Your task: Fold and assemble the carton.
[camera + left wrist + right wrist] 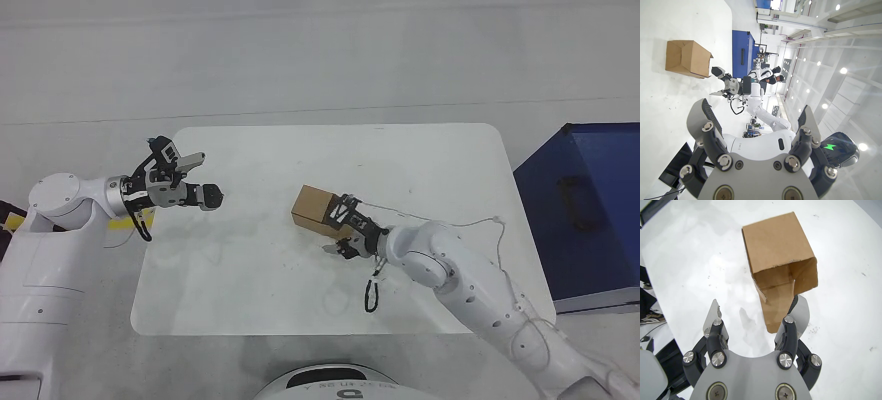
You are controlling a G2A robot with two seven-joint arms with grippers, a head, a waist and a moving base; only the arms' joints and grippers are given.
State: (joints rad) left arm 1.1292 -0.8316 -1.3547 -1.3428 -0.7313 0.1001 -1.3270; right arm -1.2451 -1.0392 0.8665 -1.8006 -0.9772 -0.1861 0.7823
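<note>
On my top view the white table (pixel 300 295) carries everything. My right arm (pixel 450 275) comes in from 4 o'clock, elbow bent. The right gripper (pixel 338 232) aims toward 10 o'clock, right at the carton's mouth, with its fingers spread wide and holding nothing. One fingertip (pixel 799 305) sits just beside the bottom flap. My left arm (pixel 90 195) enters from 9 o'clock and is held above the table's 9 o'clock side. The left gripper (pixel 205 177) points toward 3 o'clock, well apart from the box, fingers wide and empty. The carton (pixel 320 208) lies on its side near the table's centre. It is plain brown cardboard, folded shut at the far end and open toward my right gripper, with flaps out and a ragged top edge. Its long axis runs 10 to 4 o'clock, mouth at 4.
</note>
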